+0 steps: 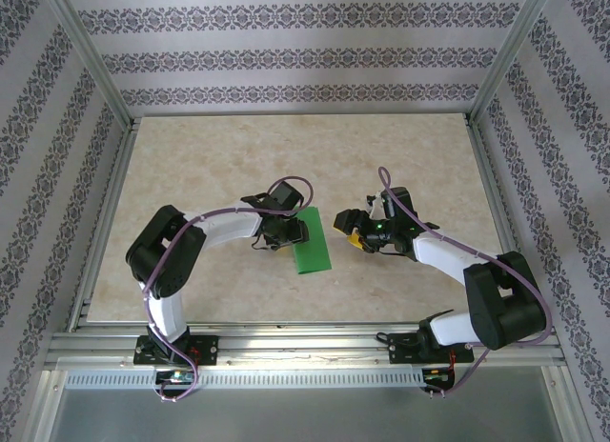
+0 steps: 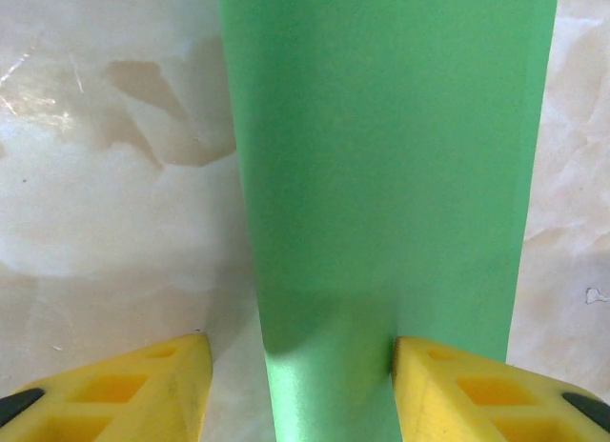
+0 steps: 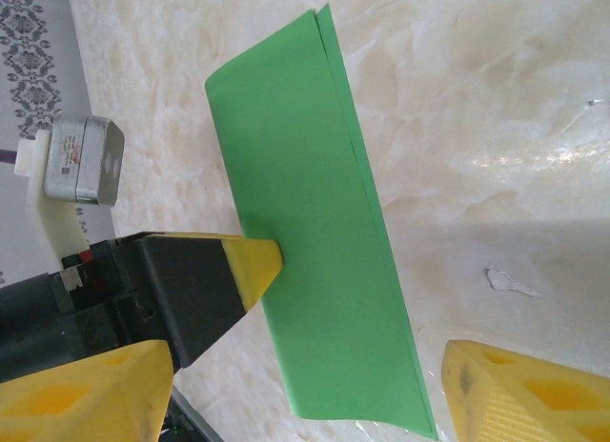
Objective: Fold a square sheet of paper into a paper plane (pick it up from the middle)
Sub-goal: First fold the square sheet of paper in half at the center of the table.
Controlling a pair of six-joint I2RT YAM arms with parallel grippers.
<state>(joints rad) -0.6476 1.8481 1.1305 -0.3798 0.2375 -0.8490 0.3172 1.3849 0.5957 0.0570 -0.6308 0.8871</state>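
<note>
Evidently you are at the first fold. The square sheet of paper point(image 1: 312, 240) lies doubled over at mid-table, between the two grippers, and it has no dart shape yet. I'd judge the job now is setting that crease.

In the right wrist view, the two free edges run nearly matched on the side facing your right gripper point(image 1: 349, 229). The opposite side looks rounded, not pressed flat, and one fingertip point(image 3: 255, 263) of the left gripper point(image 1: 289, 234) touches the sheet there. Press down at that point and slide along the fold in one line; dragging sideways would likely skew the edges.

The left jaws stand part-open with the green strip running between them, not pinched. The right jaws are wide apart, holding nothing, just beside the sheet; you could pin the free edges with them.

From the near edge of the table point(image 1: 191, 166), the left arm point(image 1: 172, 251) and right arm point(image 1: 500, 299) bow their elbows outward. Their forearms angle inward to meet at the paper.
</note>
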